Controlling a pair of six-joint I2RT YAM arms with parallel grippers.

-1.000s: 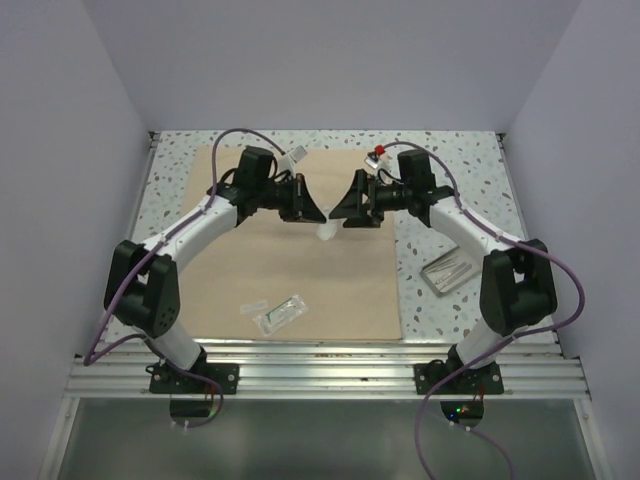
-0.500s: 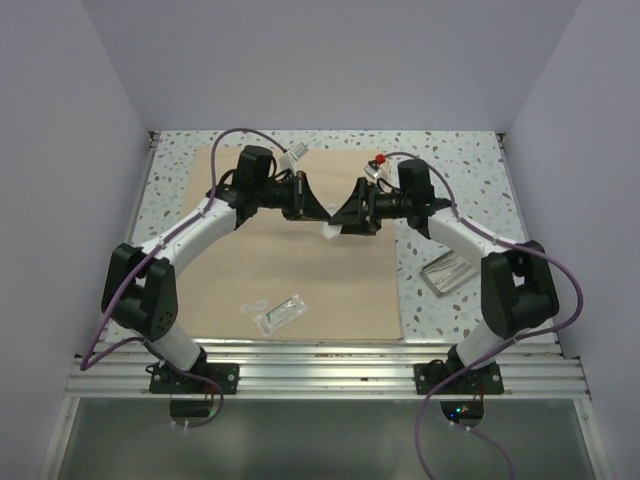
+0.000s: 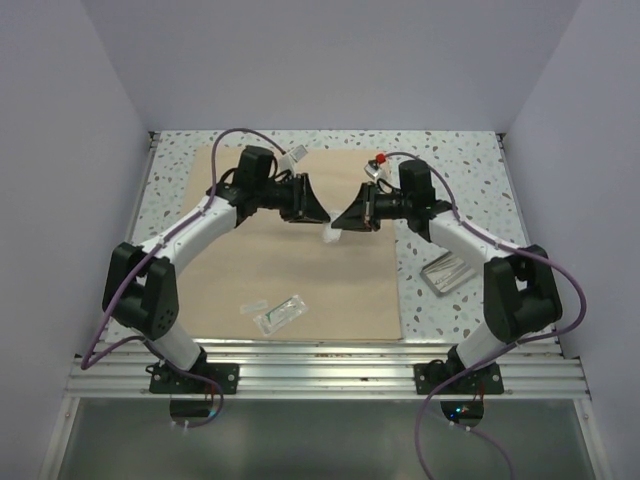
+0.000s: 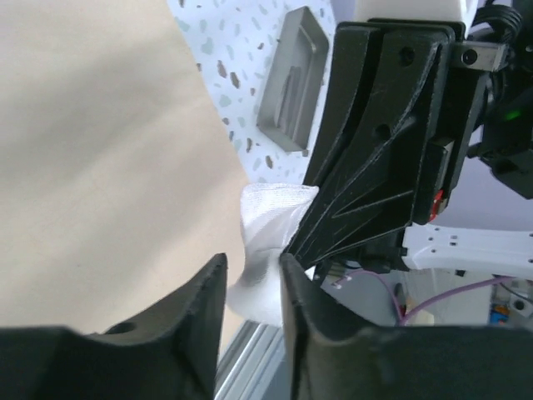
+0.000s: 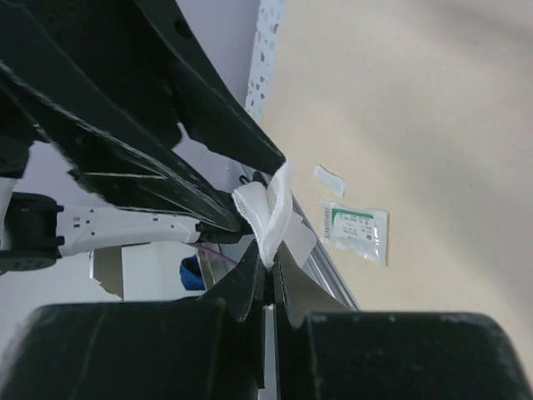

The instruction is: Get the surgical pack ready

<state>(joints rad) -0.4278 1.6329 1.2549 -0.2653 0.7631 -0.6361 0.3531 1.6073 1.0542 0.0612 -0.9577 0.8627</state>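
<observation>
Above the surgical pack (image 3: 300, 285), right gripper (image 3: 340, 221) has just clamped the white gauze (image 3: 331, 236); left gripper (image 3: 320, 215) jaws now parted. Handoff done, placement likely next.

Tight jaws on white gauze (image 5: 265, 212) — tan wrap (image 5: 433, 100) (small pouch (image 5: 356, 233) on it) beyond.

Looks like a robotics lab test cell to me, not an actual clinic: plain pale walls (image 3: 330, 60) box in a speckled counter (image 3: 460, 160), two robot arms (image 3: 200, 225) are bolted to an aluminium rail (image 3: 320, 375), purple cables (image 3: 581, 296) loop loose, and the surgical pack (image 3: 300, 270) lies flat on it.
</observation>
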